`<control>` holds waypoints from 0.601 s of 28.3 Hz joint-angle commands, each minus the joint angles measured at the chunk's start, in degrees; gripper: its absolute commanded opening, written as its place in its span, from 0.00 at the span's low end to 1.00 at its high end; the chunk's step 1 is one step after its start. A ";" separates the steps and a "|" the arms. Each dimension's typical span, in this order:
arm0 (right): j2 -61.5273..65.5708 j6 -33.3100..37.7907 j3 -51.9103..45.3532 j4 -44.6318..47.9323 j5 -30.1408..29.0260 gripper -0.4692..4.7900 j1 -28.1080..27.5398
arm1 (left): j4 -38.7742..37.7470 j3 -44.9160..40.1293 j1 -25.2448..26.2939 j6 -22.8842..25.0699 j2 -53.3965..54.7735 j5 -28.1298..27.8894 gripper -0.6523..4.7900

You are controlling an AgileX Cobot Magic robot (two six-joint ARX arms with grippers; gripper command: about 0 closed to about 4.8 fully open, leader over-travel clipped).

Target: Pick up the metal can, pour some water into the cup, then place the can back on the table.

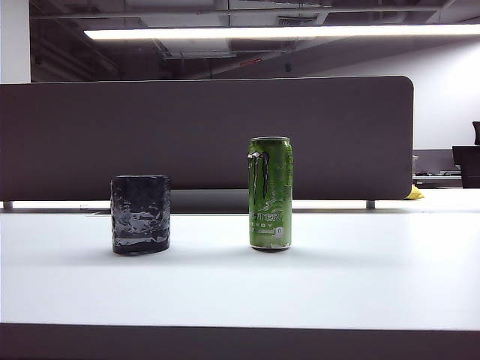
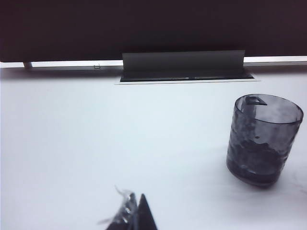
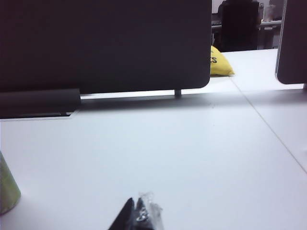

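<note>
1. White desk [image 1: 240,285], broad and bare, dark strip along its front edge.
2. Green Monster can [image 1: 271,193] stands upright right of centre; the dark crinkled cup [image 1: 140,214] sits upright well apart to its left.
3. A dark grey partition panel [image 1: 206,135] walls off the back; a ceiling strip light [image 1: 281,32] glows above.
4. Left gripper [image 2: 132,218] is held level, raised well short of the cup, jaws pinched together, holding nothing.
5. Right gripper [image 3: 139,215] is held back, raised and away from the can, jaws clenched, empty.
6. A yellow bag [image 3: 219,63] lies past the panel.
</note>
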 commanded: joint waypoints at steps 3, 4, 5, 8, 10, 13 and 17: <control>-0.07 0.17 -0.15 -0.83 -0.13 0.09 -0.07 | 0.77 0.07 0.11 0.00 0.02 0.00 0.11; -0.07 0.15 -0.39 -0.83 -0.11 0.09 -0.07 | 0.79 0.07 0.11 0.00 0.02 -0.02 0.11; -0.07 0.15 -0.66 -0.79 -0.13 0.09 -0.07 | 0.81 0.07 0.11 0.00 0.04 0.00 0.11; -0.07 0.17 -0.72 -1.70 -0.13 0.09 -0.11 | 0.81 0.09 0.11 0.00 0.02 0.00 0.11; -0.07 0.17 -0.72 -1.66 -0.11 0.09 -0.11 | 0.79 0.07 0.13 0.00 0.02 0.00 0.11; -0.07 0.17 -0.72 -1.64 -0.13 0.09 -0.11 | 0.81 0.07 0.13 0.00 0.02 0.00 0.11; -0.07 0.17 -0.72 -1.64 -0.13 0.09 -0.09 | 0.79 0.07 0.13 0.00 0.02 0.00 0.11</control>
